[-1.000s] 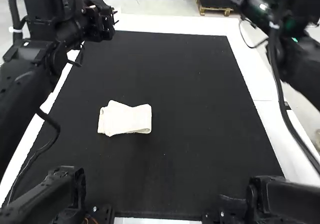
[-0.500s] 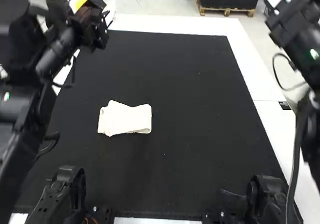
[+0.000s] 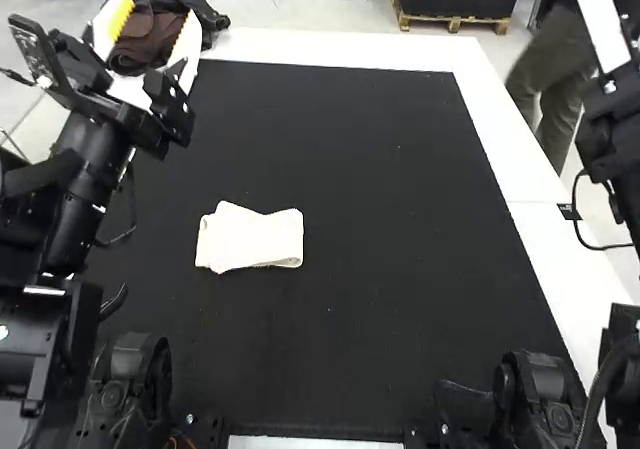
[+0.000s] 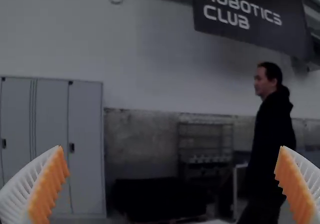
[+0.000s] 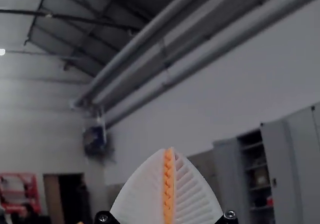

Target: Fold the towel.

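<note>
White-edged desk [image 3: 500, 139], black mat [image 3: 400, 229] over it. Cream towel [image 3: 250, 237] on the mat, left of centre, folded into a small oblong; long axis side to side, layered edges toward the left. Likely light, soft, limp; not fragile, little slip expected. Best hold: pinch all layers at a short end. Left claw [image 4: 171, 146] spread wide, empty. Right claw [image 5: 170, 149] closed together on nothing.

Right gripper [image 3: 601, 19] partly cut off by high view's edge.
</note>
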Robot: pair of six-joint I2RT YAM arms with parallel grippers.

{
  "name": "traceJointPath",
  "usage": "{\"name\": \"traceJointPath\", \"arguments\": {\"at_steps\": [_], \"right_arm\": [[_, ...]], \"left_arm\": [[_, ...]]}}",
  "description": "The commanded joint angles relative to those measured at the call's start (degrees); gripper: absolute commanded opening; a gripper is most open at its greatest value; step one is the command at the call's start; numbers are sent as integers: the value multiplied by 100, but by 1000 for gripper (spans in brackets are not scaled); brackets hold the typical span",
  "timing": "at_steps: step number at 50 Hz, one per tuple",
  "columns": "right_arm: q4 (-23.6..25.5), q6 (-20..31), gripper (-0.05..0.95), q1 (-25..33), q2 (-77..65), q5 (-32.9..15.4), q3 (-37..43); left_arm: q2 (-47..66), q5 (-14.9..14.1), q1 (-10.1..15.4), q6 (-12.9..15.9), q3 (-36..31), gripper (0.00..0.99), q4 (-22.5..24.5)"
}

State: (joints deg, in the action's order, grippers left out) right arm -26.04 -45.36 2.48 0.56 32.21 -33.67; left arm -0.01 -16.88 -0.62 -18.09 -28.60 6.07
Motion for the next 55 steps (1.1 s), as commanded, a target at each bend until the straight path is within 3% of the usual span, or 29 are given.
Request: {"name": "traceJointPath", "arguments": {"at_steps": [1,4,7,10,12,15,20,25,33,38,46,52,55], "right_arm": [[-68,880,385,33,-21,-760,-26],[-85,1689,943,24,-21,-1111,62],[-138,2585,921,24,-29,-2096,300],[-287,3086,921,24,-29,-2623,669],[-419,3113,921,24,-29,-2702,906],[-446,3200,921,24,-29,-3317,1266],[-542,4071,921,24,-38,-3265,1820],[-788,4255,921,51,-38,-3238,2453],[-727,4501,921,68,-38,-3836,3086],[-586,4721,921,68,-38,-4020,3314],[899,5073,921,77,-38,-4012,3358],[2332,5231,921,68,-38,-3994,3367],[2349,5240,921,68,-38,-3941,3358]], "left_arm": [[-25,757,18,517,56,964,202],[-25,757,27,1000,267,964,677],[-25,810,27,1501,548,961,1169],[-25,1020,10,1598,935,957,1670],[-25,1126,1,1607,1164,957,1977],[-25,1223,1,1738,1550,959,2426],[-25,1469,-8,1861,1999,956,2865],[-25,1811,-8,1905,2350,956,2918],[-16,1838,18,2213,2693,954,2496],[-25,1847,18,2266,2790,952,1969],[-25,1899,1,2283,2834,957,1011],[-25,1891,10,2345,2834,959,141],[-25,1873,18,2310,2842,959,-255]]}}
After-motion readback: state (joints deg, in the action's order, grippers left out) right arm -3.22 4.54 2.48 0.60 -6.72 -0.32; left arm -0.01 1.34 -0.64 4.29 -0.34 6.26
